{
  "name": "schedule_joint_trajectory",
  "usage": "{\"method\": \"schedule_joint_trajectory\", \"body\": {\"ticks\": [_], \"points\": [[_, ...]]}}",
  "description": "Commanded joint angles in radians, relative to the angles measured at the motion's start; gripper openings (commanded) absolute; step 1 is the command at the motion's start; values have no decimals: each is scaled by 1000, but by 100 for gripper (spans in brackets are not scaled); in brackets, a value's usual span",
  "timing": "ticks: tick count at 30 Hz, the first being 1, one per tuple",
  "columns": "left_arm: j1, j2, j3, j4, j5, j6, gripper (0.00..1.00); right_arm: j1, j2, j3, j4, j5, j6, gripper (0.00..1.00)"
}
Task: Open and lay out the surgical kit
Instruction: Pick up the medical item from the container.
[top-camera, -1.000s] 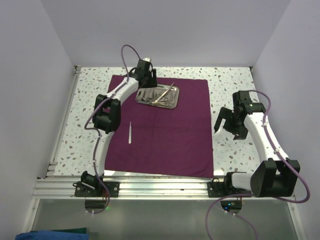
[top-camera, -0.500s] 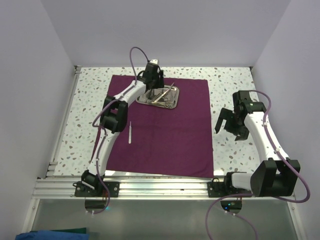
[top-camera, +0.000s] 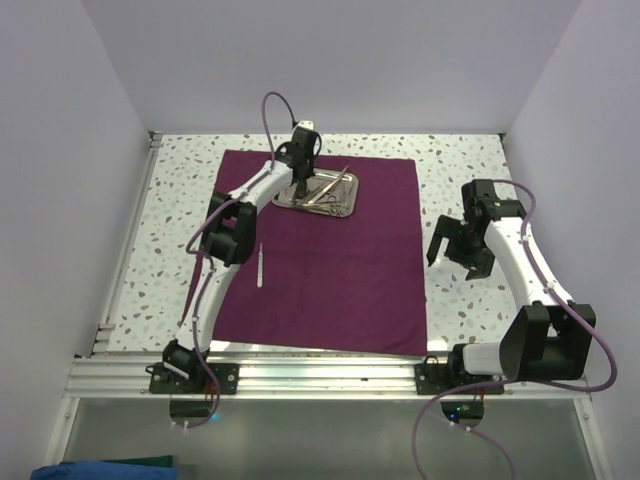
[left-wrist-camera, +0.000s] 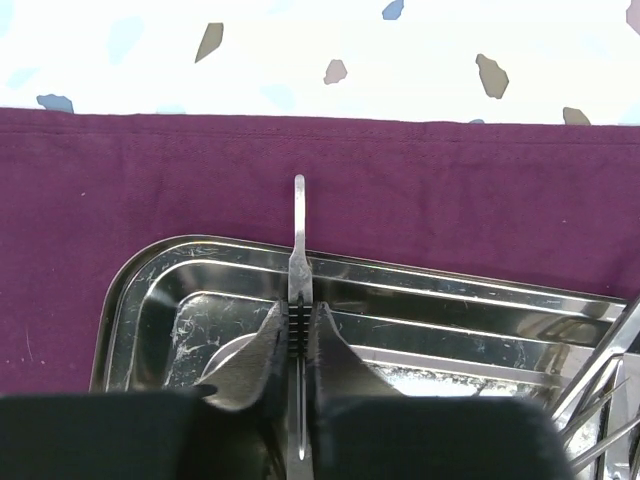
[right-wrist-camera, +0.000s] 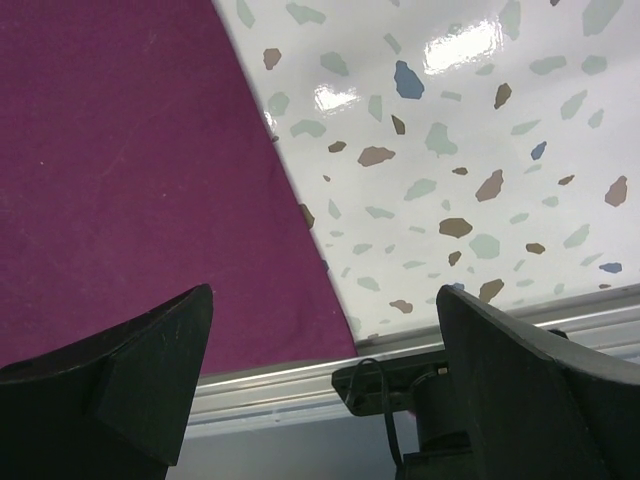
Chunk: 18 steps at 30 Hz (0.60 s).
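The dark purple cloth (top-camera: 330, 260) lies spread flat on the table, and the steel tray (top-camera: 347, 207) stands on its far part. Several thin silver instruments (top-camera: 325, 190) lie in the tray. My left gripper (top-camera: 301, 188) reaches down into the tray's left end. In the left wrist view my left gripper (left-wrist-camera: 297, 330) is shut on the ribbed grip of a silver scalpel handle, whose end points over the tray rim (left-wrist-camera: 140, 290). Another thin instrument (top-camera: 259, 264) lies on the cloth's left part. My right gripper (top-camera: 455, 255) hangs open beside the cloth's right edge, and in its own view the right gripper (right-wrist-camera: 325, 330) holds nothing.
Speckled tabletop (top-camera: 460, 170) surrounds the cloth. An aluminium rail (top-camera: 320, 375) with the arm bases runs along the near edge. White walls enclose the table on three sides. More instruments (left-wrist-camera: 600, 380) lie at the tray's right end.
My left gripper moved right over the tray, lowered into it and closed on the scalpel handle. The right arm shifted only slightly.
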Motion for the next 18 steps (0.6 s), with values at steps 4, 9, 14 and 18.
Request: {"method": "schedule_joint_trajectory", "body": {"ticks": [4, 9, 14, 18], "points": [[5, 18, 10, -44, 39, 43, 0, 2, 18, 34, 37, -17, -17, 98], [5, -26, 27, -43, 11, 77, 0, 2, 15, 25, 55, -30, -12, 98], [25, -126, 41, -37, -17, 97, 0, 1, 3, 16, 72, -31, -8, 98], [40, -221, 27, -41, -33, 93, 0, 2, -2, 10, 89, -51, 0, 98]]}}
